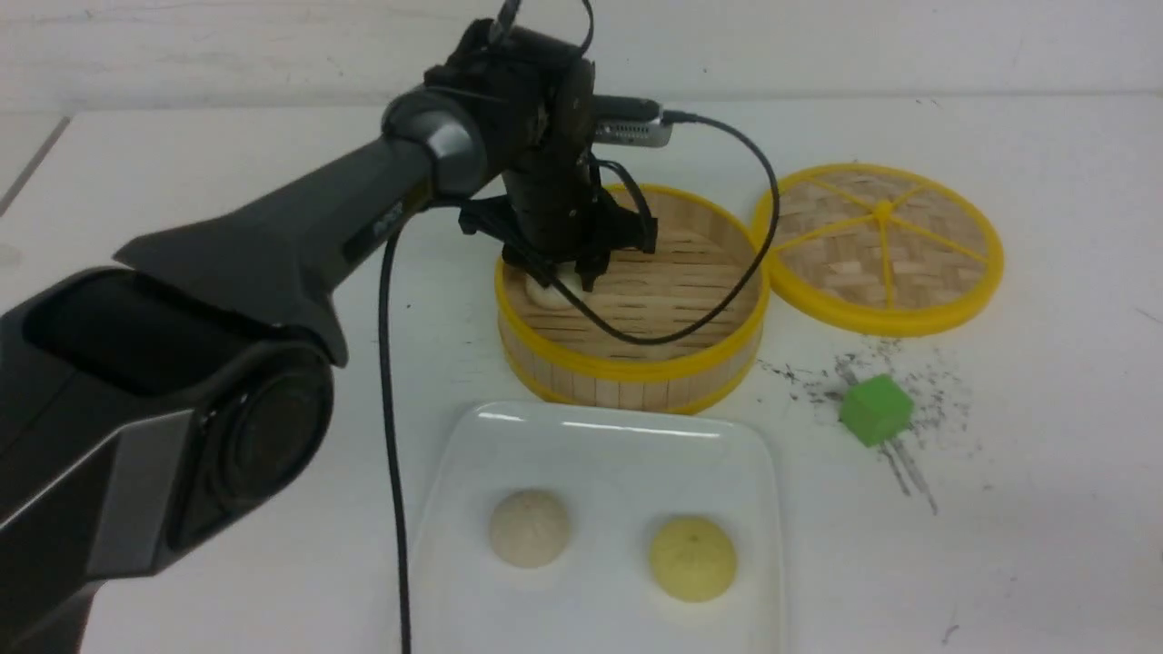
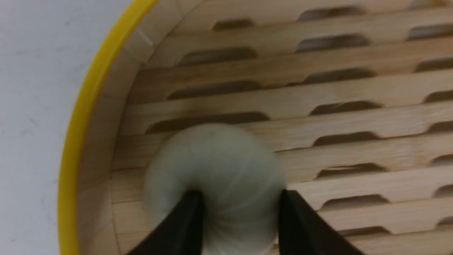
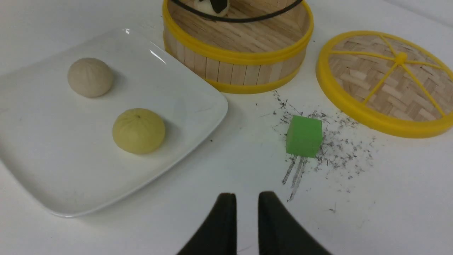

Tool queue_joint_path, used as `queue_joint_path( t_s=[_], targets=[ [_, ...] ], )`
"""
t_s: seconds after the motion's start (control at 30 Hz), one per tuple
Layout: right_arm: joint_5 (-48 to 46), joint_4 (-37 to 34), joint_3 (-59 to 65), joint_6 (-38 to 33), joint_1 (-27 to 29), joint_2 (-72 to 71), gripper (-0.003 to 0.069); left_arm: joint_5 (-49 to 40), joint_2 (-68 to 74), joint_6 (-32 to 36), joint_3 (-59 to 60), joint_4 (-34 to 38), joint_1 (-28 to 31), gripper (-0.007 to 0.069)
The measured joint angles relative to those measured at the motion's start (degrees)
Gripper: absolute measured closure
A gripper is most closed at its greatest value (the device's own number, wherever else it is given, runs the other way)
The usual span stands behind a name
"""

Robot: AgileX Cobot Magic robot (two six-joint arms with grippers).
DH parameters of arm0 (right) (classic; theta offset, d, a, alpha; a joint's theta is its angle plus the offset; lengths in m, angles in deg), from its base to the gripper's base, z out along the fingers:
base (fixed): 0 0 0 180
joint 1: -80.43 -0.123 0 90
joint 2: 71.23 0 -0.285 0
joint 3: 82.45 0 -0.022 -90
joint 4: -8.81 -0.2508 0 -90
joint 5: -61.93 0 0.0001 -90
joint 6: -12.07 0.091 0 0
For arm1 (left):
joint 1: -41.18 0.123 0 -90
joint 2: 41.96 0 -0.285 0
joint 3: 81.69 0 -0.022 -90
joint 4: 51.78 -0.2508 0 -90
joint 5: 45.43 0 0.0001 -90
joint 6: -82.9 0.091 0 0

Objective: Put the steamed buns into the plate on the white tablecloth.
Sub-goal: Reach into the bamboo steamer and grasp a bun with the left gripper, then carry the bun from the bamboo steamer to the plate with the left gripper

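Note:
One off-white steamed bun lies in the bamboo steamer near its left wall. My left gripper reaches down into the steamer and its two black fingers are closing on the bun's sides, not yet shut on it; in the front view the gripper hides most of this bun. The white plate lies on the white tablecloth in front of the steamer. It holds a beige bun and a pale yellow bun. My right gripper hovers over bare cloth, a narrow gap between its fingers, holding nothing.
The woven steamer lid lies flat to the right of the steamer. A green cube sits among dark scuff marks right of the plate. The left arm's cable hangs down past the plate's left edge.

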Motion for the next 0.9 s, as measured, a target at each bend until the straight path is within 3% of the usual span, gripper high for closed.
queue_joint_path(
  t_s=[0.1, 0.2, 0.37, 0.5, 0.63, 0.8, 0.9],
  targets=[
    [0.0, 0.0, 0.0, 0.0, 0.0, 0.0, 0.0536, -0.3, 0.0, 0.0, -0.4, -0.1, 0.0, 0.0529],
    [0.0, 0.0, 0.0, 0.0, 0.0, 0.0, 0.0531, -0.9, -0.7, 0.0, -0.4, 0.1, 0.0, 0.0593],
    [0.0, -0.1, 0.0, 0.0, 0.0, 0.0, 0.0525, -4.3, -5.0, 0.1, -0.3, 0.9, 0.0, 0.06],
    [0.0, -0.1, 0.0, 0.0, 0.0, 0.0, 0.0522, -11.0, -16.2, 3.2, -0.3, 1.0, 0.0, 0.06],
    [0.1, -0.2, 0.0, 0.0, 0.0, 0.0, 0.0517, -12.2, -25.0, 5.4, 1.1, 0.9, 0.0, 0.06],
    [0.0, -0.4, 0.0, 0.0, 0.0, 0.0, 0.0512, -12.2, -36.2, 6.2, 12.5, 6.3, 0.0, 0.06],
    [0.0, -0.4, 0.0, 0.0, 0.0, 0.0, 0.051, -12.2, -41.3, 6.3, 25.1, 10.3, 0.0, 0.0599]
  ],
)
